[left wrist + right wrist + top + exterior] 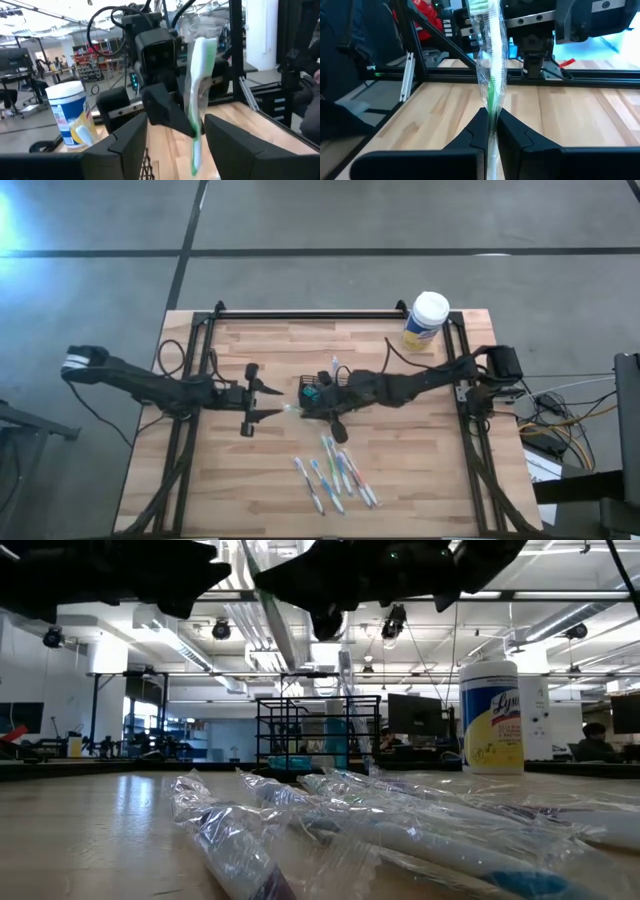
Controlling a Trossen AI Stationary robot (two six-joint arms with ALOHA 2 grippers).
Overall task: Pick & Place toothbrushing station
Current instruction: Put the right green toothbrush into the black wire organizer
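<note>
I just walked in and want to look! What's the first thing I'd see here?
Two dark arms meet at the middle of the wooden table. The right gripper pinches a wrapped green toothbrush, with the open left gripper on either side of it. More wrapped toothbrushes lie at the front, a white-lidded canister stands at the back right, and a black wire holder sits mid-table.

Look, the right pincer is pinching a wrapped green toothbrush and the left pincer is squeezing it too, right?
Not quite. The right pincer is shut on the wrapped green toothbrush, but the left pincer is open: in the left wrist view its fingers stand apart on either side of the toothbrush, not squeezing it.
</note>
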